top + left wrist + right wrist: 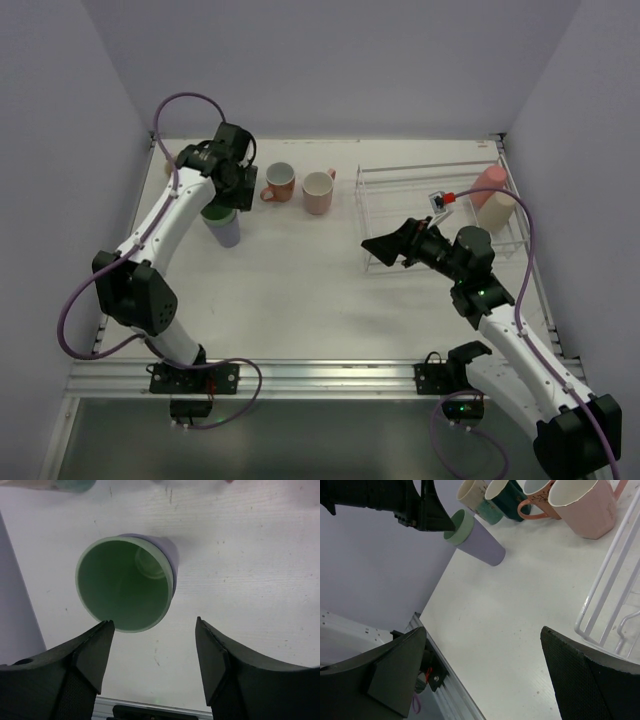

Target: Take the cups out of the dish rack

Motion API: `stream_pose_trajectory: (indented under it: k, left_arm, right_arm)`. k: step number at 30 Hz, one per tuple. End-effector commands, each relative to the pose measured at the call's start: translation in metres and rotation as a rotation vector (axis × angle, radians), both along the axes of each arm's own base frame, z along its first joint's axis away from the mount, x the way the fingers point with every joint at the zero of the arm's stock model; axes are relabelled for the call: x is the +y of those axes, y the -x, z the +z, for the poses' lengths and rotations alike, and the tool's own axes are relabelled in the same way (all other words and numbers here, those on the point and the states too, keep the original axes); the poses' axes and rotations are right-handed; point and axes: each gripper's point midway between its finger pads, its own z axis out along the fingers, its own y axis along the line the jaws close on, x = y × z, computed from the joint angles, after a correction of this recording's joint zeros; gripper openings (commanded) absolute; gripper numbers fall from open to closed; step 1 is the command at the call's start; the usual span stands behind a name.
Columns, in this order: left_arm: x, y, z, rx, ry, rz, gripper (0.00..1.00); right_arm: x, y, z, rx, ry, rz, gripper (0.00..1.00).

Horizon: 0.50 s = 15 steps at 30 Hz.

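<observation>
A lavender tumbler point(228, 232) with a mint green cup nested inside it stands at the far left. My left gripper point(236, 190) hovers open just above and behind it. In the left wrist view the mint rim point(125, 582) lies just beyond my open, empty left gripper point(155, 625). A salmon mug point(279, 182) and a pink mug point(318, 191) stand beside it. Cream point(472, 492) and dark green point(507, 497) mugs show in the right wrist view. The dish rack point(420, 167) holds a pink tumbler point(490, 183) and a cream one point(495, 214). My right gripper point(385, 250) is open and empty at the rack's near left corner.
A small coral red connector sits on my right wrist camera. The rack's white wire side point(605, 590) is at the right of the right wrist view. The back wall is close behind the unloaded cups. A metal rail point(320, 375) runs along the near edge.
</observation>
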Motion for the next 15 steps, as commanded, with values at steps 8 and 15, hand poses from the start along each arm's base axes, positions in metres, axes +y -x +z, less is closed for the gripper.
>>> stream_pose_trajectory:
  k: [8, 15]
  left_arm:
    - [-0.056, 0.008, 0.147, -0.55, 0.222, -0.167, 0.88]
    - [-0.127, 0.082, 0.187, -0.814, 0.698, -0.518, 0.94]
  right_arm:
    - [-0.022, -0.018, 0.013, -0.103, 0.097, -0.15, 0.99]
    - [-0.08, -0.048, 0.007, -0.153, 0.209, -0.504, 0.98]
